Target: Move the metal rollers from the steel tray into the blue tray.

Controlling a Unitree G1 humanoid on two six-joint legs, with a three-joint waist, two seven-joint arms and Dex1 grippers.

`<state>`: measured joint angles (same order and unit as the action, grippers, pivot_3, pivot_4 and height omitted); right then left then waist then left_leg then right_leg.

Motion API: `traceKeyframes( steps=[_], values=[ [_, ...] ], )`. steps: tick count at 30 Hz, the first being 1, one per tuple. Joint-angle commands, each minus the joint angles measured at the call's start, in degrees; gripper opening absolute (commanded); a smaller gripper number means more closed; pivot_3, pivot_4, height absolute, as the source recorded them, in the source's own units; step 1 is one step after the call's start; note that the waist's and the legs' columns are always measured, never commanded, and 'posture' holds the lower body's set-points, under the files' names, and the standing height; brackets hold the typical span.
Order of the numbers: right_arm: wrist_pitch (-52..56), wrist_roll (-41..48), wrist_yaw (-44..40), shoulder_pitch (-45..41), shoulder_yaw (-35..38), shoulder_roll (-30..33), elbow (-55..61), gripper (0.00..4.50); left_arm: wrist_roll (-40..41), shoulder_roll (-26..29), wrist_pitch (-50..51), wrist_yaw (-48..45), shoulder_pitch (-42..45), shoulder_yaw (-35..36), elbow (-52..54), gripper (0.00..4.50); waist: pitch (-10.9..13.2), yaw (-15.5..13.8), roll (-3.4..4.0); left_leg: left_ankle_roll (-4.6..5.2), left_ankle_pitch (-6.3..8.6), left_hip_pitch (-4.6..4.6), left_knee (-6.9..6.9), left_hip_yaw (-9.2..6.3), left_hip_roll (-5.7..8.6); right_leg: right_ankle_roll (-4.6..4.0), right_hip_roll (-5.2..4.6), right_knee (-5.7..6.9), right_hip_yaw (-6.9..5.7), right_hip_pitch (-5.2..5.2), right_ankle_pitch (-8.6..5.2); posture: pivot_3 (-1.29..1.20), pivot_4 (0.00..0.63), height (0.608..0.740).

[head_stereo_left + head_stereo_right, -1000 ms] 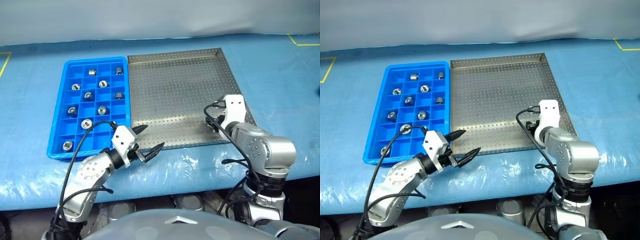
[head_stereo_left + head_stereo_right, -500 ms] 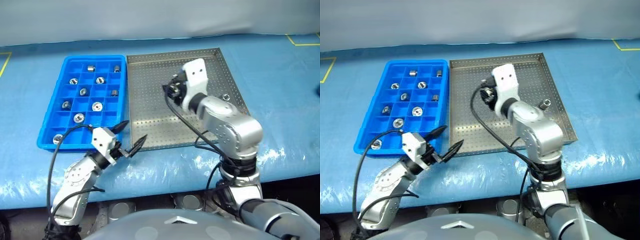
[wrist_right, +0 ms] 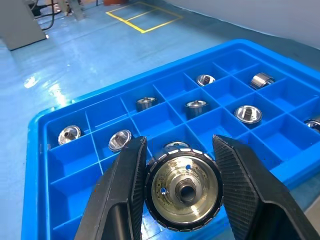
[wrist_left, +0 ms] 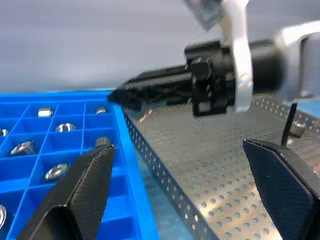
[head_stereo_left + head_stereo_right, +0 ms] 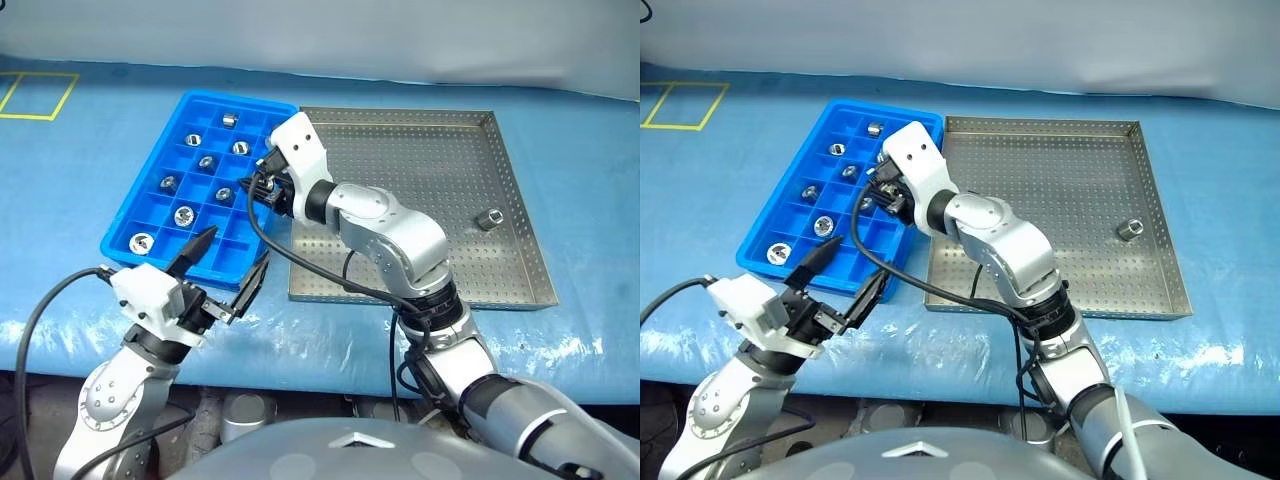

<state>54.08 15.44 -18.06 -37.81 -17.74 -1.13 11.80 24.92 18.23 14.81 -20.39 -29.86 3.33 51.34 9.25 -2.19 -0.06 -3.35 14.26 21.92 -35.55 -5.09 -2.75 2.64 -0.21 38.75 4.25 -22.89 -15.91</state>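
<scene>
Your right tool (image 3: 182,192) grips a metal roller (image 3: 183,189) by its rim: rigid, dense, slippery. Left tool (image 5: 228,268) open.

A workshop: blue-covered bench (image 5: 60,160), yellow floor tape (image 3: 142,15).

The blue tray (image 5: 262,172) is a bright, even blue, its walls forming a grid of square cells. The rollers (image 3: 247,113) in it are shiny silver with dark centres; the roller (image 3: 183,188) between the right gripper's (image 3: 179,165) black ribbed fingers (image 3: 124,192) has a brassy-silver face (a dark knurled rim runs around it). The steel tray (image 5: 420,165) is dull grey, dotted all over with rows of small holes. The left gripper (image 5: 228,268) has black fingers on a white housing. The table cover (image 5: 580,130) is glossy blue, with yellow line markings (image 5: 40,95).
</scene>
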Motion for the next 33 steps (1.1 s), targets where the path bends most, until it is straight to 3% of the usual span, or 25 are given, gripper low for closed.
traceKeyframes(
  steps=[1,10,22,30,33],
  values=[
    [-2.92,0.04,-1.62,-1.40,-1.58,-1.38,-1.10,1.75,-0.13,0.10,2.95,4.35,0.27,3.41,3.78,4.50,0.00,0.06,0.01,0.00,0.00,-0.01,0.00,0.00,-0.01,0.02,0.02,0.01,0.00,0.00,-0.01,0.28,0.150,0.740],
    [-8.97,-2.66,-4.32,-1.95,-6.18,-4.27,-10.32,1.75,0.73,-0.08,5.92,7.40,-0.41,5.74,4.99,4.50,0.00,-0.33,0.01,-0.01,-0.01,-0.05,0.06,-0.03,-0.16,-0.11,0.15,0.04,-0.04,0.00,-0.01,0.30,0.150,0.740],
    [-16.07,-6.84,-5.64,-3.10,-5.37,-6.35,-26.48,1.75,0.74,0.05,6.52,7.28,1.22,3.10,3.74,4.50,0.00,-0.43,0.01,-0.04,-0.02,-0.07,0.06,-0.03,-0.17,-0.12,0.17,0.05,-0.06,0.01,-0.01,0.28,0.150,0.740],
    [-14.64,-6.92,-3.94,-1.45,-2.38,-6.31,-24.42,4.35,1.10,0.58,7.37,5.78,3.55,1.67,2.09,4.50,-0.01,-0.56,0.01,-0.05,-0.03,-0.10,0.02,-0.04,-0.12,-0.11,0.12,0.05,-0.07,0.08,-0.01,0.23,0.150,0.740],
    [-13.73,-6.55,-1.96,-0.51,0.11,-6.01,-20.99,4.44,1.08,1.20,8.18,5.35,5.09,2.01,0.84,4.50,-0.01,-0.44,0.01,-0.07,-0.04,-0.10,-0.02,-0.04,-0.11,-0.09,0.11,0.05,-0.07,0.10,0.00,0.20,0.150,0.740]
  ],
)
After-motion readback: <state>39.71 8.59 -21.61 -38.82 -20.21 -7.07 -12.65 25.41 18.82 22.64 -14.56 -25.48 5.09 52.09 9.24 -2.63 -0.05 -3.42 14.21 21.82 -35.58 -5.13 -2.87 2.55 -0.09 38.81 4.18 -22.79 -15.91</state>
